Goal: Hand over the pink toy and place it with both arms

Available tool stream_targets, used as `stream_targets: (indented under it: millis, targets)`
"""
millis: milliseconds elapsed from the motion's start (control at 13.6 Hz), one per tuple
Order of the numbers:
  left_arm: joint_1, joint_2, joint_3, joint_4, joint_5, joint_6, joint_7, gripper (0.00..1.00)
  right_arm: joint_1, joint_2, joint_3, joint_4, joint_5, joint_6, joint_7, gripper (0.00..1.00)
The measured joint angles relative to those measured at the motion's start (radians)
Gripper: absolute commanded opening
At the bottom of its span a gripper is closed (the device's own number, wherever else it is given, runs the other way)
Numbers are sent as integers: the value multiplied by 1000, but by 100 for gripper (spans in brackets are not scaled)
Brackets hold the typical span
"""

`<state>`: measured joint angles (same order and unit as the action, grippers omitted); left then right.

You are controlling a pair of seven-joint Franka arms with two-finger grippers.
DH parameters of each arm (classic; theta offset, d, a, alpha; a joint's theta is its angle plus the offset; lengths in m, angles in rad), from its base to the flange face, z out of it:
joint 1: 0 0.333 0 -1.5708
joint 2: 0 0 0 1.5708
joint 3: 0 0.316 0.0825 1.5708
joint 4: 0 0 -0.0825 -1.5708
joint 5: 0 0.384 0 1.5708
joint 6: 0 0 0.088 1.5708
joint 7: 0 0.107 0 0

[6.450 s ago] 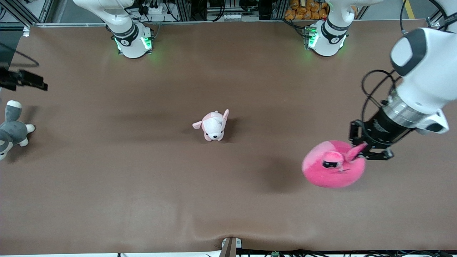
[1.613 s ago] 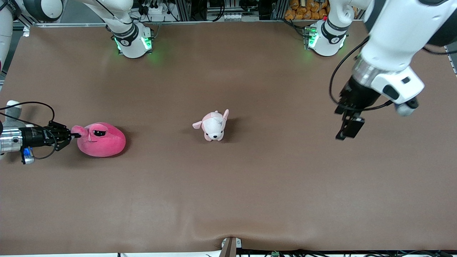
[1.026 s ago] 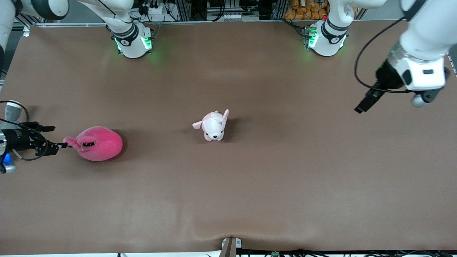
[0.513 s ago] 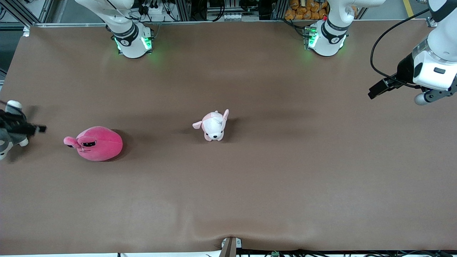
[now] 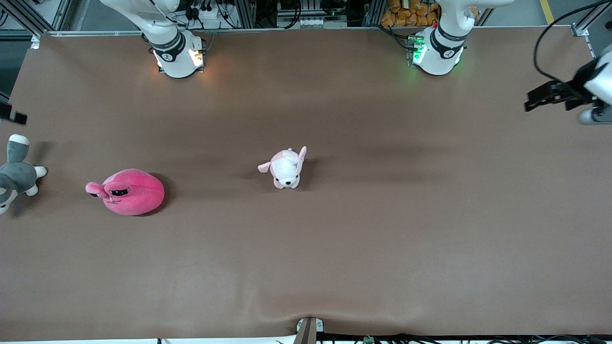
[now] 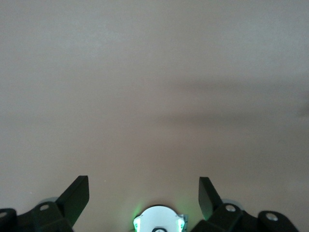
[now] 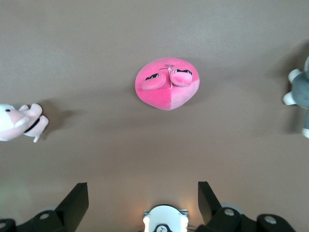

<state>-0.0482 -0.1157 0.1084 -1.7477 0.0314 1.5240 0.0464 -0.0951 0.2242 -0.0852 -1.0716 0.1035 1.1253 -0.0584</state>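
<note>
The pink toy (image 5: pixel 126 192) lies on the brown table (image 5: pixel 334 248) toward the right arm's end, free of both grippers, its black eyes toward the front camera. In the right wrist view the pink toy (image 7: pixel 167 83) lies well ahead of my open, empty right gripper (image 7: pixel 142 198). In the front view only a black tip of the right gripper (image 5: pixel 12 116) shows at the picture's edge, above the table's end. My left gripper (image 5: pixel 547 98) hangs over the left arm's end of the table. In the left wrist view the left gripper (image 6: pixel 143 193) is open and empty over bare table.
A pale pink-and-white puppy plush (image 5: pixel 285 168) stands mid-table and also shows in the right wrist view (image 7: pixel 19 121). A grey-and-white plush (image 5: pixel 16 174) lies at the right arm's end, beside the pink toy. The arm bases (image 5: pixel 177 52) stand along the back edge.
The right gripper has drawn away from the pink toy to the picture's edge. The left gripper has moved farther toward its own end. The pink toy has stayed put. The right base's light turned from green to amber.
</note>
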Motion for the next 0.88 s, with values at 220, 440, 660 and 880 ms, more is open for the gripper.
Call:
stream_targets:
  millis: [220, 440, 660, 880]
  targets:
    - [22, 0, -3, 16, -1, 0, 24, 100, 44, -139, 2, -197, -42, 102, 1, 100]
    - [15, 1, -29, 44, -4, 0, 0, 100, 42, -311, -13, -462, -45, 252, -11, 100]
    - [11, 22, -38, 96, -18, 0, -14, 100, 46, -387, -13, -523, -49, 284, -24, 100]
    - [-3, 59, -55, 158, -21, 0, -36, 100, 54, -375, -9, -510, -61, 299, -40, 100]
